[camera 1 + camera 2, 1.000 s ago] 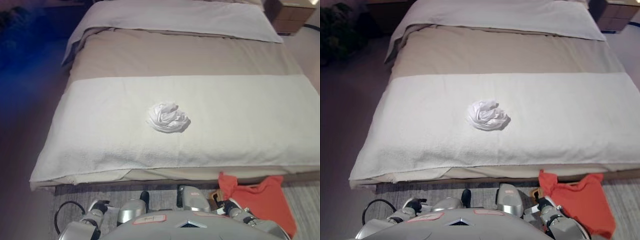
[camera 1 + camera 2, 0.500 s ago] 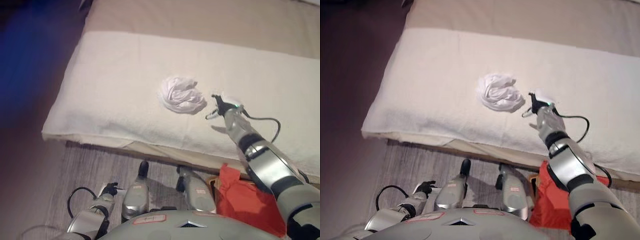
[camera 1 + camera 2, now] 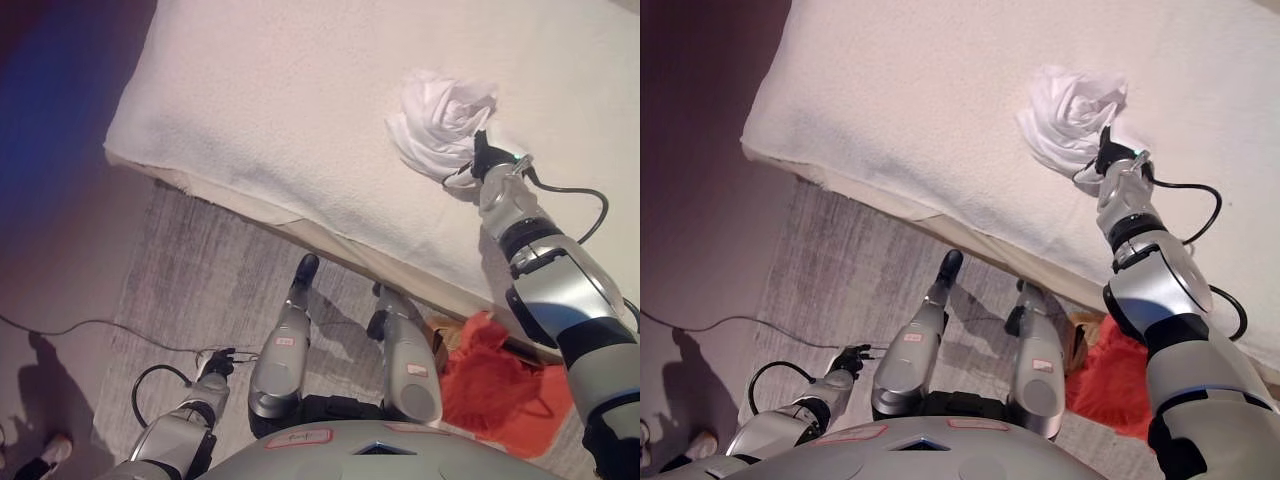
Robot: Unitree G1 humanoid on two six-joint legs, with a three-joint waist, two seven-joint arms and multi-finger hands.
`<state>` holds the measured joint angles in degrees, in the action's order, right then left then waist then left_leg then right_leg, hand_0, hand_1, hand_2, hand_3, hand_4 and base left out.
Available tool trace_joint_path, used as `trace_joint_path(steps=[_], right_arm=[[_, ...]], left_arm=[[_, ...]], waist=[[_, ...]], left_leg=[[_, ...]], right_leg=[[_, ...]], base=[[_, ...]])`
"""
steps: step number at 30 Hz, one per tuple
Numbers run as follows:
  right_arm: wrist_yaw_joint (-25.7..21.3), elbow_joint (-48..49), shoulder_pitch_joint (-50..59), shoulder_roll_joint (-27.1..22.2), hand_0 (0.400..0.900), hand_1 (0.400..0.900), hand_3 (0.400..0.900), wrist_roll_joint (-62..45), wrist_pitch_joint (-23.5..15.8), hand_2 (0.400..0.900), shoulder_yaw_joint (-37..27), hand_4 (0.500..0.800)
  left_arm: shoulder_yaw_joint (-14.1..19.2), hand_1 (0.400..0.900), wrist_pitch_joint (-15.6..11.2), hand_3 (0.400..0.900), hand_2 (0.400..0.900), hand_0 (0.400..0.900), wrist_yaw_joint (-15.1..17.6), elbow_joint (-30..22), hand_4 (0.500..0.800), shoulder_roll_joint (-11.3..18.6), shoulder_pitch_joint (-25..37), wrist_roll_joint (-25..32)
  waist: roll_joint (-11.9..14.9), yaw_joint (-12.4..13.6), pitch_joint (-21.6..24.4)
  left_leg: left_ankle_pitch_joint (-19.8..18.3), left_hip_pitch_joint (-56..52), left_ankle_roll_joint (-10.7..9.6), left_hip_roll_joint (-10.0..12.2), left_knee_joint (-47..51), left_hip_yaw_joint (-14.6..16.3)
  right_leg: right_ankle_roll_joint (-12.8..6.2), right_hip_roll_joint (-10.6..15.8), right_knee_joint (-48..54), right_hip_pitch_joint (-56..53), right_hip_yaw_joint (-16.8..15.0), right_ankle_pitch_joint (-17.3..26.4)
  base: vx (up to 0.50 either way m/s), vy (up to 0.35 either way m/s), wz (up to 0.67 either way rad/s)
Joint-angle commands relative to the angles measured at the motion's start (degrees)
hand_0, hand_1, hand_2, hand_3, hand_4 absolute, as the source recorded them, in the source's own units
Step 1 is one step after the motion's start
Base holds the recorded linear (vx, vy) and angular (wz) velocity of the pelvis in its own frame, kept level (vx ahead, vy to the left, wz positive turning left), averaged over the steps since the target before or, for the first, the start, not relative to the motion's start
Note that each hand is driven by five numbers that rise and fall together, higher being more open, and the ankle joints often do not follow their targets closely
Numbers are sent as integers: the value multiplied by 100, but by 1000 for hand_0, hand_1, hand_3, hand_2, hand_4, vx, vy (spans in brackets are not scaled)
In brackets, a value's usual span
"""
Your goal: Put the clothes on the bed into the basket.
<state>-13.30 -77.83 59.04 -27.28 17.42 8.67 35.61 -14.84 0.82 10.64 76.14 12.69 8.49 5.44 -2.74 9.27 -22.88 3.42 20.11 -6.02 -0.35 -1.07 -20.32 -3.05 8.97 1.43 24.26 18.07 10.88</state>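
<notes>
The right hand (image 3: 487,166) is reaching the near edge of the white garment (image 3: 438,122) bunched on the bed (image 3: 260,110); whether its fingers are closing, I cannot tell. Next it needs a firm pinch, then lifting toward the basket, partly hidden under the orange cloth. The left hand (image 3: 213,366) is hanging low.

A bedroom in a home or hotel: a wide bed (image 3: 270,110) under a cream towelling cover fills the far side, with a grey rug (image 3: 190,290) nearer.

matt white cloth bundle (image 3: 440,120), nubbly towelling bed cover (image 3: 270,110)
</notes>
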Motion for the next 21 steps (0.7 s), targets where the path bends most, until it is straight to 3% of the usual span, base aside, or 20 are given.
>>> trace_joint_path(steps=[1,10,11,12,21], right_arm=[[-127,-189,836,-66,900,900,900,-9,-202,900,263,800],[-163,-202,1314,-626,900,900,900,-218,-265,900,247,800],[-139,-174,1325,-685,616,616,616,-284,-296,616,244,629],[-108,-124,1340,-725,400,400,400,-351,-328,400,261,500],[6,-39,1403,-802,400,400,400,-591,-449,400,323,500]], left_arm=[[-354,900,41,900,900,900,136,179,800,312,-54,248],[-440,900,-18,900,900,900,71,11,800,315,-212,295],[-445,900,-22,900,900,900,57,-11,800,306,-234,305],[-441,900,-27,900,900,900,34,-18,800,310,-239,329],[-418,900,-27,900,900,900,-9,14,800,400,-210,303]], waist=[[-321,306,-122],[-565,487,-283],[-588,503,-288],[-609,503,-292],[-597,437,-223]], left_leg=[[546,-139,92,-93,607,134],[654,135,61,-187,607,20],[658,154,56,-189,607,12],[662,161,57,-193,607,13],[613,66,70,-207,607,92]], right_leg=[[-442,355,-655,138,-303,-130],[-480,457,-699,332,-222,-89],[-483,474,-703,350,-222,-91],[-483,486,-720,370,-220,-93],[-510,520,-684,277,-276,-77]], base=[[-44,22,17],[-41,15,10],[-20,19,5],[-13,25,5],[5,13,-4]])
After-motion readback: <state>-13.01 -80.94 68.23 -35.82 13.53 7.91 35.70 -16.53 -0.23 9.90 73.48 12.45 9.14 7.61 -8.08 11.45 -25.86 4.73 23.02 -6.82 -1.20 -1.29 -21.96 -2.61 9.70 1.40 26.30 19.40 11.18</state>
